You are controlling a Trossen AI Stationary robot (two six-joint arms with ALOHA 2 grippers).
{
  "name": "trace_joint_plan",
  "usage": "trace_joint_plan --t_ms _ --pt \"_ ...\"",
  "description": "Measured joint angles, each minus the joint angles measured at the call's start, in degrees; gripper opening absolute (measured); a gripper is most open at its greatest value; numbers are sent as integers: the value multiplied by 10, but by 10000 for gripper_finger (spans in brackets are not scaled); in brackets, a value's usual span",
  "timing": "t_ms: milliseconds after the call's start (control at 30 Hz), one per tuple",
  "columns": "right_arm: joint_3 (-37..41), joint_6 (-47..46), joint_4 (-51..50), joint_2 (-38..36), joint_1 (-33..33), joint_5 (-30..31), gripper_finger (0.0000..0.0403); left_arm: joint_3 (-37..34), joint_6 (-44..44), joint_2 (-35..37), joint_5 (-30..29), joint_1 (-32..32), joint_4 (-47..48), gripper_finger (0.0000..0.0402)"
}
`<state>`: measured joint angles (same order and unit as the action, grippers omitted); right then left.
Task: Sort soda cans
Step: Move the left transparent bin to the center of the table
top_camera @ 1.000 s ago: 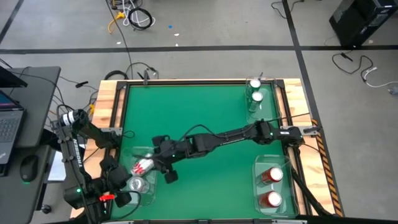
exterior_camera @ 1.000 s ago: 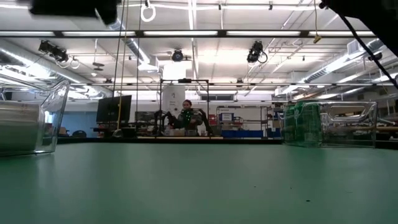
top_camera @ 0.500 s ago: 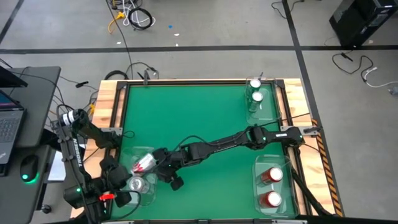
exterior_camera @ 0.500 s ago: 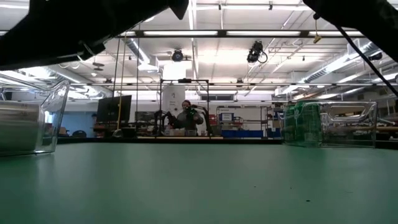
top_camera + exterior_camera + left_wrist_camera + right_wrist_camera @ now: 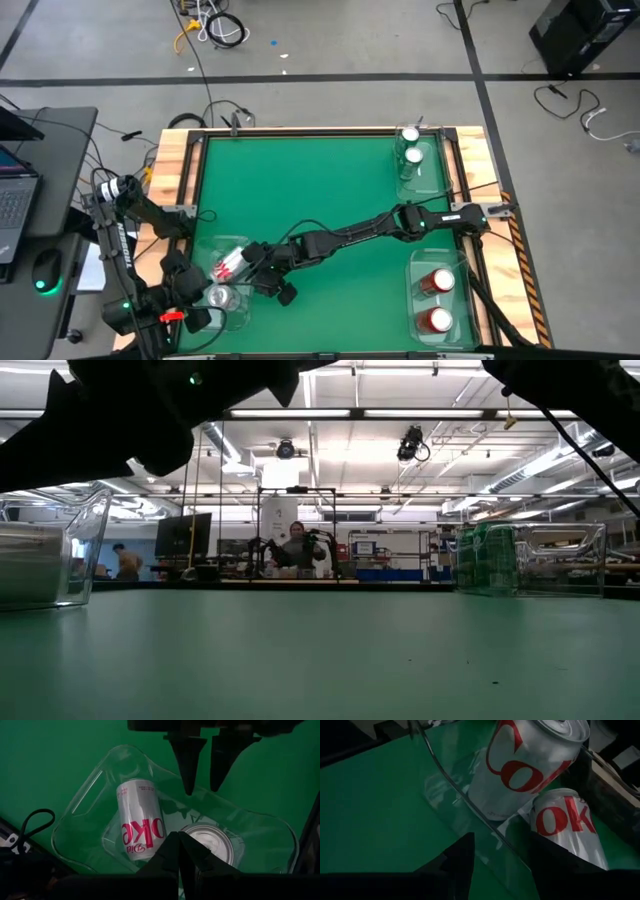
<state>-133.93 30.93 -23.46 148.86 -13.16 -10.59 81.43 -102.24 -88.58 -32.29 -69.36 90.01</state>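
Observation:
Two silver-grey cans sit in a clear tray (image 5: 95, 785) at the table's near left. One lies on its side (image 5: 230, 263) (image 5: 142, 820); the other stands upright (image 5: 218, 296) (image 5: 210, 840). My right gripper (image 5: 268, 280) (image 5: 202, 775) reaches across from the right and hovers open at the tray's right rim, holding nothing. In its wrist view (image 5: 502, 840) the rim passes between the fingers, and both cans lie beyond. My left gripper (image 5: 195, 300) (image 5: 178, 840) waits shut by the tray's near left side. Two green cans (image 5: 410, 145) and two red cans (image 5: 435, 300) stand in trays on the right.
A wooden frame (image 5: 175, 170) borders the green mat. Its middle and far left (image 5: 290, 180) hold nothing. The right arm's links (image 5: 350, 230) stretch across the near half. In the low view the silver cans' tray (image 5: 85, 550) is at left and the green cans' tray (image 5: 490, 560) at right; people are far behind.
The right gripper has moved toward the table's near edge along the tray's right side and come lower; its dark bulk now fills the low view's upper left. The lying silver can and the upright one have stayed in the tray.

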Motion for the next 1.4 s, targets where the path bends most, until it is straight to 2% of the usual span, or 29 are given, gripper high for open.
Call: trace_joint_plan --t_ms 133,433,667,1033,1400 --pt "0 6 1 0 0 0 145 0 0 0 0 0 0 3" --pt "-3 37 -1 0 0 18 56 0 0 0 7 0 0 3" --pt "-12 74 -30 -3 -3 52 17 0 0 0 9 0 -2 3" --pt "-10 96 -151 -39 0 98 9 0 0 0 11 -1 -5 3" --pt "-12 98 -358 -74 26 97 8 0 0 0 15 -1 -8 3"
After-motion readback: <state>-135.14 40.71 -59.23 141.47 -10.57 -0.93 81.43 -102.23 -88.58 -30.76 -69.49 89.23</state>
